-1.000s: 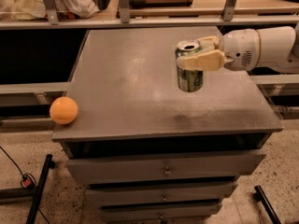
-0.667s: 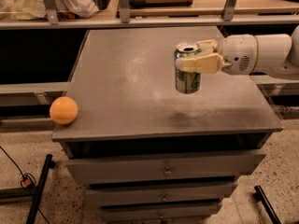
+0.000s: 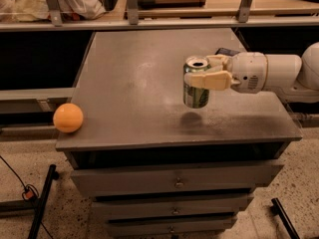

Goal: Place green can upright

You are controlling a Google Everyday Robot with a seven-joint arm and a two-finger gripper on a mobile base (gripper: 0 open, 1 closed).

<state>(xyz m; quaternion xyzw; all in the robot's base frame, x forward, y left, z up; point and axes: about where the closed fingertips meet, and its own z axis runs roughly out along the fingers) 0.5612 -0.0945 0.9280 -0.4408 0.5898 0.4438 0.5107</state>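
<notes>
White arm (image 3: 279, 73) stretches in flat from the right edge of the tabletop (image 3: 134, 83), wrist level. The gripper (image 3: 203, 69) hangs over the right half, cream fingers (image 3: 209, 80) pinched sideways on the upright green can (image 3: 196, 96), one in front, one behind, holding it just off the surface.

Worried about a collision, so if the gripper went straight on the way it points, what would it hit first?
Apart from the green can it grips, nothing: the gripper points picture-left over the tabletop. The orange ball seems nearer the front edge, off that line, though depth is unclear.
</notes>
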